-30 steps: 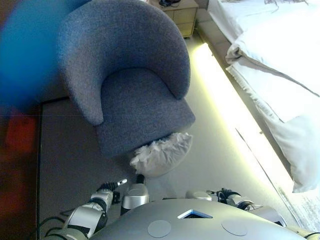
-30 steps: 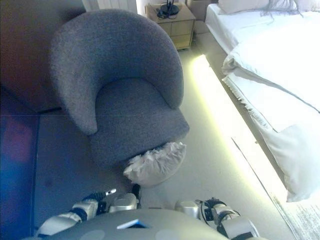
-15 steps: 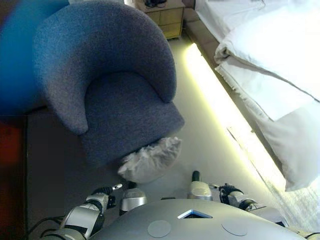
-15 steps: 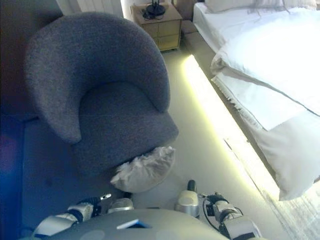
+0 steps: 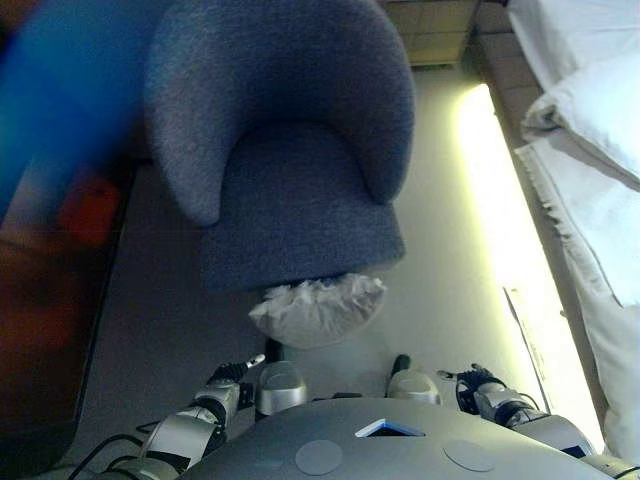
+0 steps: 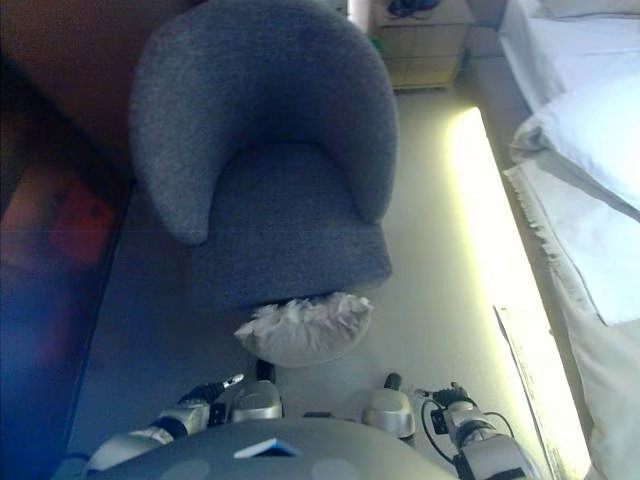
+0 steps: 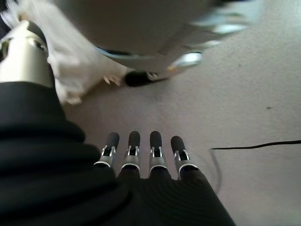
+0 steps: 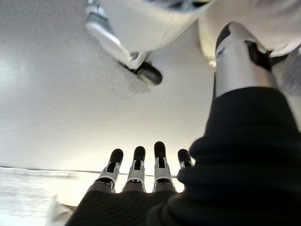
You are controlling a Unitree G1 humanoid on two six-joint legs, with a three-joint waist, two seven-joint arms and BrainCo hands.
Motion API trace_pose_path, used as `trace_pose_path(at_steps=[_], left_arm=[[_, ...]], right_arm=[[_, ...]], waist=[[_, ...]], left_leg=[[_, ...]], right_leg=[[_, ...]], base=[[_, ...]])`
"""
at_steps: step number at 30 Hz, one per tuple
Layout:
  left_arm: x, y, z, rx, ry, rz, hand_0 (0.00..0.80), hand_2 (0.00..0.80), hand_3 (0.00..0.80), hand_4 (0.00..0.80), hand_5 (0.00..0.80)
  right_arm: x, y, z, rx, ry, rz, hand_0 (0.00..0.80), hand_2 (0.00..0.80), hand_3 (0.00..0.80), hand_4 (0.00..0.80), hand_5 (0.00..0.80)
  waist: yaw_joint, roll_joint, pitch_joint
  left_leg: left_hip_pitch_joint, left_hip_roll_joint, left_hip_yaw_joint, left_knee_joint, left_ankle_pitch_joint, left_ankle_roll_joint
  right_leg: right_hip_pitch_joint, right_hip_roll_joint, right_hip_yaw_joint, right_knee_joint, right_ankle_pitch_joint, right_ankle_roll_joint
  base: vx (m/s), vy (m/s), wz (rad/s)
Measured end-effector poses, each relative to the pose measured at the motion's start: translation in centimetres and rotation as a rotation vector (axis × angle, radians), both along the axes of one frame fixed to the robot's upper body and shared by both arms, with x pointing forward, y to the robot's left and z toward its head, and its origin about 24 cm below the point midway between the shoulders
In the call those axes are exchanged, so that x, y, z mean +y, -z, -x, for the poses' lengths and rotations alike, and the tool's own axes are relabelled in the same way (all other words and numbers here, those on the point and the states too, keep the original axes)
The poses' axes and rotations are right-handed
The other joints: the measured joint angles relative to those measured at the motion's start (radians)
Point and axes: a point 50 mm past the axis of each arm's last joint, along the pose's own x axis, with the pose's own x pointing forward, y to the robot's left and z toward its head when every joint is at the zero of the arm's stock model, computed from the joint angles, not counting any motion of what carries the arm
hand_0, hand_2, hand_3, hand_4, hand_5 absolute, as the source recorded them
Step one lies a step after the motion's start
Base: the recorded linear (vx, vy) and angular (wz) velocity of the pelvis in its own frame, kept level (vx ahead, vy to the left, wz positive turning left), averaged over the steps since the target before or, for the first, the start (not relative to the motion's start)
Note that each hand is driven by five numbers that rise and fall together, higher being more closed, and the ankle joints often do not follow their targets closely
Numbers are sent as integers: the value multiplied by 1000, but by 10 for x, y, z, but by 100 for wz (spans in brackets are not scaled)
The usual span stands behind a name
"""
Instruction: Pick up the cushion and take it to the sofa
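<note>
Dim, blurred; glaring light strip (image 5: pixel 495 200) rightward.

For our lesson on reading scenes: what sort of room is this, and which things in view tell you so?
Most likely a bedroom, perhaps in a hotel. A bed with white bedding stands on the right, a small bedside cabinet is at the far wall, and a grey armchair has a cushion on the floor before it.

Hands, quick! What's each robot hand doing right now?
Left hand: open, fingers straight, holding nothing.
Right hand: open, fingers straight, holding nothing.
</note>
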Motion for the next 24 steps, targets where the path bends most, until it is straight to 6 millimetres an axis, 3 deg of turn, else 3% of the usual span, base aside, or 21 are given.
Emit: trace_pose_path(at_steps=[2, 4, 7, 10, 13, 15, 18, 20, 24], left_arm=[[4, -1, -2, -18, 0, -18, 0, 0, 0, 0, 0], [5, -5, -18, -85, 24, -36, 0, 0, 0, 0, 0], [0, -20, -71, -276, 6, -58, 0, 0, 0, 0, 0], [-7, -54, -144, -519, -8, -81, 0, 0, 0, 0, 0], [-13, -90, -195, -718, -18, -68, 0, 0, 0, 0, 0], [0, -103, -206, -792, -5, -81, 0, 0, 0, 0, 0], [12, -109, -204, -852, -31, -154, 0, 0, 0, 0, 0], [6, -107, -199, -864, -55, -176, 0, 0, 0, 0, 0], [-13, -108, -200, -900, -38, -157, 0, 0, 0, 0, 0]], right_arm=[[4, -1, -11, -32, -34, -3, 0, 0, 0, 0, 0], [7, -6, -30, -91, -74, 8, 0, 0, 0, 0, 0], [12, -20, -75, -229, -140, 41, 0, 0, 0, 0, 0], [22, -51, -140, -411, -198, 93, 0, 0, 0, 0, 0], [31, -80, -183, -557, -190, 117, 0, 0, 0, 0, 0], [25, -96, -198, -634, -183, 135, 0, 0, 0, 0, 0], [23, -102, -204, -685, -173, 151, 0, 0, 0, 0, 0], [31, -102, -204, -714, -160, 134, 0, 0, 0, 0, 0], [42, -107, -208, -784, -135, 112, 0, 0, 0, 0, 0]], waist=[[2, -1, 3], [1, 4, 11], [4, 16, 72], [3, 24, 190], [10, 18, 287], [27, 17, 322], [40, 15, 372], [61, -7, 389], [54, -24, 395]], left_leg=[[-10, -8, -3, -4, 5, 7], [-58, -8, -13, 7, 10, 12], [-175, -12, -41, 53, 23, 14], [-311, -15, -66, 105, 40, 30], [-367, -42, -81, 113, 54, 49], [-400, -52, -82, 114, 60, 57], [-452, -66, -110, 128, 68, 57], [-482, -73, -116, 129, 70, 58], [-543, -92, -134, 131, 73, 63]], right_leg=[[-18, -8, 5, 13, -8, 5], [-69, -9, 8, 35, -10, 4], [-169, -10, 8, 88, -9, 4], [-296, -21, 8, 154, -6, -5], [-351, -45, 10, 188, -6, 2], [-387, -59, 13, 196, -2, 9], [-417, -65, 12, 208, -14, 22], [-445, -66, 12, 216, -19, 25], [-496, -79, 12, 235, -37, 35]], base=[[-140, 113, 9], [-269, 99, 4], [-316, 94, 16], [-208, 90, 14], [-153, 115, 19], [-118, -61, 13], [-100, -107, 26], [-48, -40, 20], [-27, 5, 18]])
